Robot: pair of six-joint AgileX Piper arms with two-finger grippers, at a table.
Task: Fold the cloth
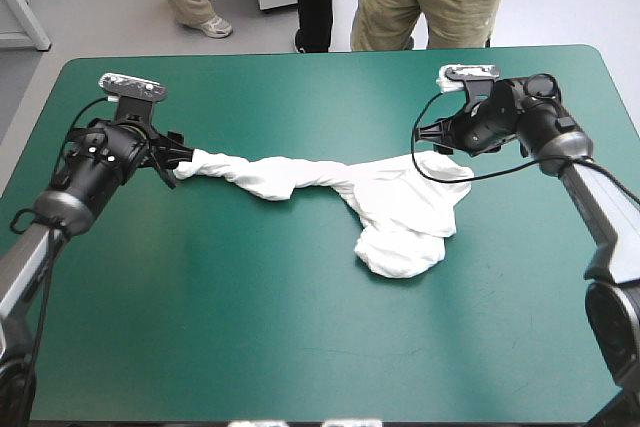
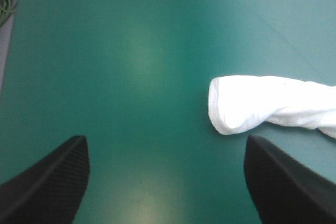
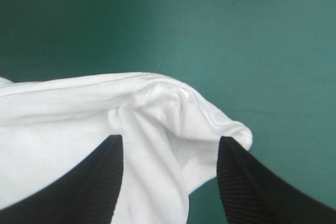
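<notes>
- I see the T-shirt (image 1: pixel 400 212) roped across the worktop (image 1: pixel 250 347) — bunched toward the right.
- My left gripper (image 2: pixel 167 182): fingers spread, the cloth's end just beside them.
- My right gripper (image 3: pixel 169 177): fingers spread over a corner.

From above and behind you see the whole table (image 1: pixel 300 347), while each wrist camera looks down closely at one T-shirt (image 1: pixel 400 212) end.

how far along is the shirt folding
Barely begun. Done: nothing; the T-shirt lies on the teal-green cover as a twisted rope with a bunched lump at one end, and no fold shows. In hand: the left gripper is open with the rope's tip just ahead of one finger, and the right gripper is open over the other end. Left: untwisting, spreading flat, every fold.
</notes>
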